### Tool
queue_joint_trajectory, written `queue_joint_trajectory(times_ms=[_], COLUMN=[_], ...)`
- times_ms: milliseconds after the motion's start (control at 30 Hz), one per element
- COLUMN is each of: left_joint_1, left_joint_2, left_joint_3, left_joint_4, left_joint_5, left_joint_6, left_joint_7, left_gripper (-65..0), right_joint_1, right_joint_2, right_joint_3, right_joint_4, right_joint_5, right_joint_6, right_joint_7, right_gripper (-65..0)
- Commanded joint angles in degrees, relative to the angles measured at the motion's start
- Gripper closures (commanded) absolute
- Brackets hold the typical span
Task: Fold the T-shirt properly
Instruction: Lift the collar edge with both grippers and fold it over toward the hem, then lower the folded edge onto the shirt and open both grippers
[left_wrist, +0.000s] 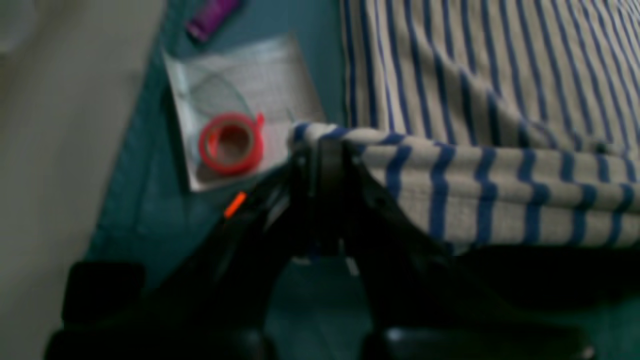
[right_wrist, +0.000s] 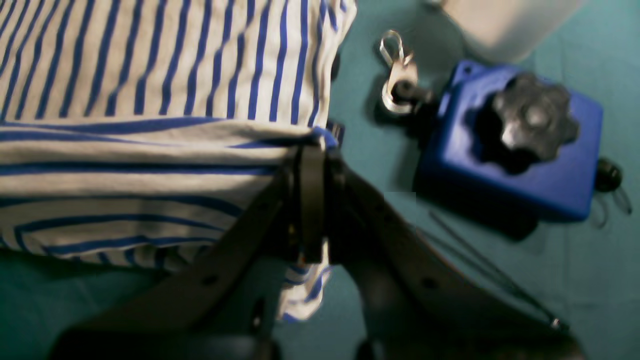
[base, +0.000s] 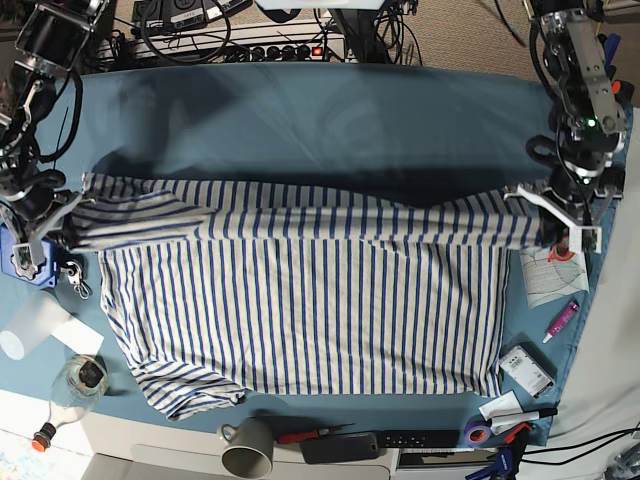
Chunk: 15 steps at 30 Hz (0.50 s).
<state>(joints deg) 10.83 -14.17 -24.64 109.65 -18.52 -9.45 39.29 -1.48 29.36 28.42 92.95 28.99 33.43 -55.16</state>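
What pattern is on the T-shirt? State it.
White with thin blue stripes on the T-shirt, clearest in the base view.

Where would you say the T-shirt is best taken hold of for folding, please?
At the two ends of its raised edge, where the left gripper and right gripper pinch the T-shirt from opposite sides; held there, the edge hangs straight.

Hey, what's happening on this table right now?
A two-armed robot is folding a striped T-shirt on a teal table. The left gripper and right gripper are each shut on a corner of one edge, holding it stretched between them, raised over the part that lies flat.
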Motion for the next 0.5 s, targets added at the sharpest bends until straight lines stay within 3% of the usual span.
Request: queue_joint_trajectory(times_ms=[0, 100, 267, 467], left_joint_1=[-1.01, -3.02, -7.15, -9.99], left_joint_2=[-0.76, -0.76, -0.96, -3.15], left_joint_3=[0.31, 3.21, 7.58, 10.62], left_joint_4=[0.22, -2.32, -5.40, -7.37], left_joint_5=[0.28, 0.46, 5.79, 5.92], left_joint_6=[0.52, 0.48, 0.61, 0.68], left_joint_7=[-1.90, -1.95, -2.45, -2.58], left_gripper=[0.0, 0.0, 0.0, 0.0], right_joint_1=[1.57, 4.42, 10.01, 13.62], right_joint_2=[1.29, 0.61, -0.15, -0.15], right_joint_3=[0.48, 0.48, 0.48, 0.48], right_joint_4=[-0.07, -3.98, -13.46, -17.31], right_joint_5=[0.24, 0.11, 0.04, 0.02], right_joint_6=[-0.31, -0.33, -0.31, -0.26], right_joint_7=[1.70, 1.66, 1.53, 0.83], right_gripper=[0.0, 0.0, 0.0, 0.0])
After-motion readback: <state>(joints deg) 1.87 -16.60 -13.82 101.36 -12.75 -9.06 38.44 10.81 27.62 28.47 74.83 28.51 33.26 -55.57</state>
